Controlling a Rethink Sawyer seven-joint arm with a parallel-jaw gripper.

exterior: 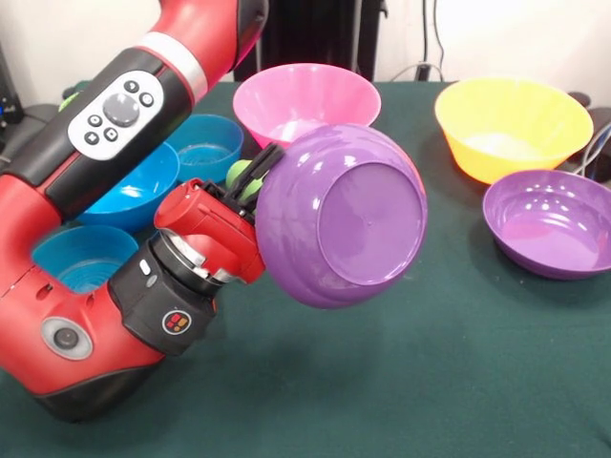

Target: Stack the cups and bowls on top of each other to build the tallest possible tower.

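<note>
Your fingers (260,176) grip the rim of a purple bowl (342,218), held tipped above the table (401,382), base toward you; the pink bowl (305,100) sits just behind them.

A dark green cloth-covered table (458,382) stands before a pale wall (496,38) with hanging cables (431,38).

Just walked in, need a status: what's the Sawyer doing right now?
The gripper holds a purple bowl by its rim, lifted and tipped on its side with its base facing the camera. Nothing is stacked yet: the pink bowl, yellow bowl and a second purple bowl sit separately on the green table. Three blue bowls sit behind the arm.
</note>
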